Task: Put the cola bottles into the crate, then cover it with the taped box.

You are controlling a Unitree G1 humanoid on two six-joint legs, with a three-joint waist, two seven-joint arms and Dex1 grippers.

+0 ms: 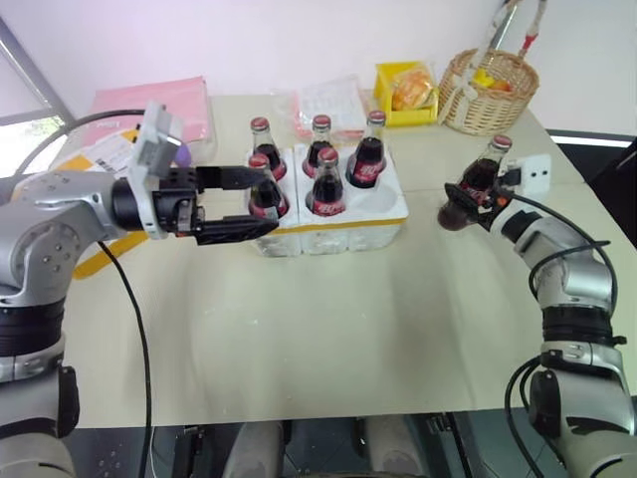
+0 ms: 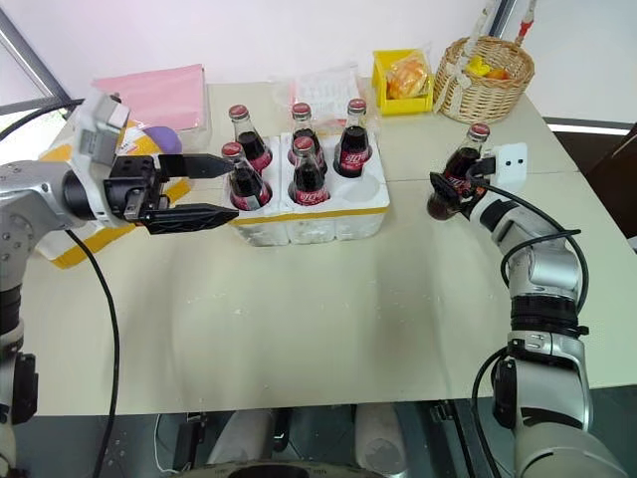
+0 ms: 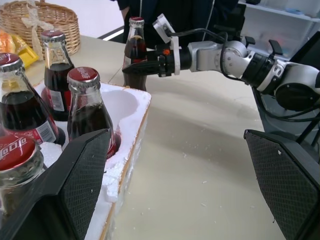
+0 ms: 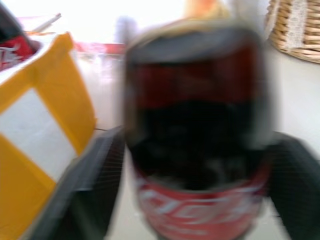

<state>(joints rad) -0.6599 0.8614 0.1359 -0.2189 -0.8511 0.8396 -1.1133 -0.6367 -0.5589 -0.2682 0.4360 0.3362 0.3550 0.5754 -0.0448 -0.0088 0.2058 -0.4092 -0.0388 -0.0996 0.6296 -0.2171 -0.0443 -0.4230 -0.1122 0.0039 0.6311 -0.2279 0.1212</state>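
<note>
Right gripper [image 1: 460, 202] fingers pinching the last bottle [image 1: 480, 185], right of the crate [image 1: 393, 214]; left gripper [image 1: 257, 205] fingers spread. Next: lift it into the empty well.

You have five cola bottles [image 1: 326, 185] standing upright in the crate [image 1: 343, 227], each dark glass with a red cap and red label. Three fill the far row of wells, two sit in the near row, and the near well at the crate's right end is bare. The crate is a white styrofoam block with a yellow tape band along its top edge, sitting square on the worktop [image 1: 328, 329]. Your sixth bottle [image 1: 478, 181] is off to the crate's right, well apart from it and upright or nearly so. The taped box [image 2: 70, 244], white foam under wide yellow bands with a white shipping label, lies at the worktop's left edge, partly hidden.
</note>
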